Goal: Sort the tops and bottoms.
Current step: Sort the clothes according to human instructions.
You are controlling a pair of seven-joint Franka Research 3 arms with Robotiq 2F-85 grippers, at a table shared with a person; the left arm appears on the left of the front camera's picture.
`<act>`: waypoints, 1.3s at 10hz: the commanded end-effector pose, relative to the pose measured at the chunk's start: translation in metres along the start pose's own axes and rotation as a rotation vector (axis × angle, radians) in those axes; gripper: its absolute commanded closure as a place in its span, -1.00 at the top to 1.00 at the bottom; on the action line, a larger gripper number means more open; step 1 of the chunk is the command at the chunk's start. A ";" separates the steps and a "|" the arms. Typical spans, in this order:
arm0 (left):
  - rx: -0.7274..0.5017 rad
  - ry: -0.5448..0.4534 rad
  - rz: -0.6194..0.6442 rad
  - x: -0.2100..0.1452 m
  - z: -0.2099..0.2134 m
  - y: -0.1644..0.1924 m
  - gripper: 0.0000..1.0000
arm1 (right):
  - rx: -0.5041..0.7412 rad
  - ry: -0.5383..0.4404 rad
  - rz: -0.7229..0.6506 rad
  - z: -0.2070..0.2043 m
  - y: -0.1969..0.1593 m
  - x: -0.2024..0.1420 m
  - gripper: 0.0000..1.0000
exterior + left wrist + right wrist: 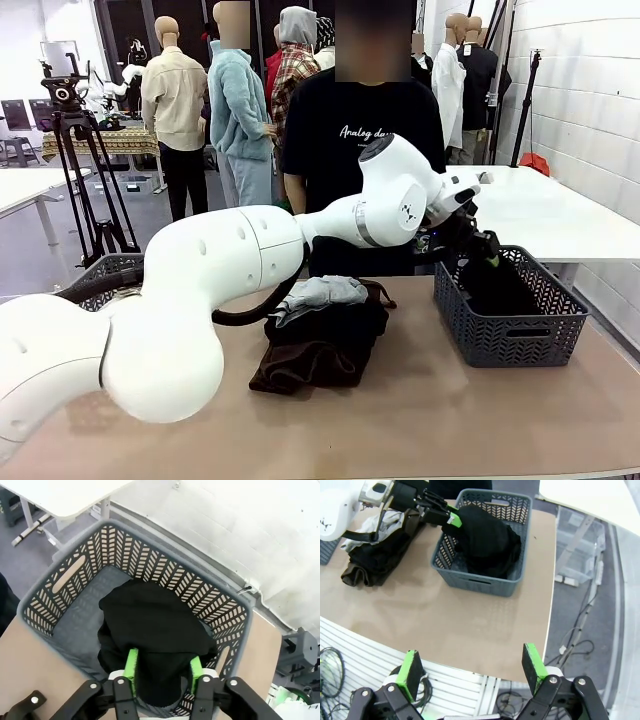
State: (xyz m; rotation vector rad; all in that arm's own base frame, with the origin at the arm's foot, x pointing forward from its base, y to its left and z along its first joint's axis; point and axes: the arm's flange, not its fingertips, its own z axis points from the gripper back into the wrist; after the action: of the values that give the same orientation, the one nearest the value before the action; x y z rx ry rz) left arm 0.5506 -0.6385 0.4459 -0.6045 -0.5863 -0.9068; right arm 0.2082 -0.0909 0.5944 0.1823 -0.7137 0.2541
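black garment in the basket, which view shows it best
Left wrist view: it looks down into the grey basket at the black garment, between the pads of the left gripper. Right wrist view shows it smaller, farther off. Front view hides most behind the basket wall.

I work at a table [450, 420] in a robotics lab: a camera tripod [78, 125] past its far left corner, a white worktable [545, 215] beside a painted block wall [590, 90], cables [330, 656] on the floor.
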 end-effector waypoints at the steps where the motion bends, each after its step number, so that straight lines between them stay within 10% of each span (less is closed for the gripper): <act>1: -0.027 -0.053 0.006 0.066 -0.016 0.007 1.00 | 0.002 0.010 0.003 -0.001 0.000 -0.001 1.00; 2: -0.039 -0.084 -0.005 0.072 0.003 0.002 1.00 | 0.002 0.010 0.003 -0.001 0.000 -0.001 1.00; 3: -0.007 -0.022 0.002 0.006 0.007 -0.003 1.00 | 0.002 0.010 0.003 -0.001 0.000 -0.001 1.00; 13: -0.007 -0.022 0.002 0.006 0.007 -0.003 1.00 | 0.002 0.010 0.003 -0.001 0.000 -0.001 1.00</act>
State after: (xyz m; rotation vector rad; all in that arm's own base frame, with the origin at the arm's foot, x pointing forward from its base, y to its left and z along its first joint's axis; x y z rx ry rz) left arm 0.5486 -0.6394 0.4547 -0.6306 -0.5990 -0.9003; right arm 0.2082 -0.0909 0.5944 0.1824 -0.7137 0.2541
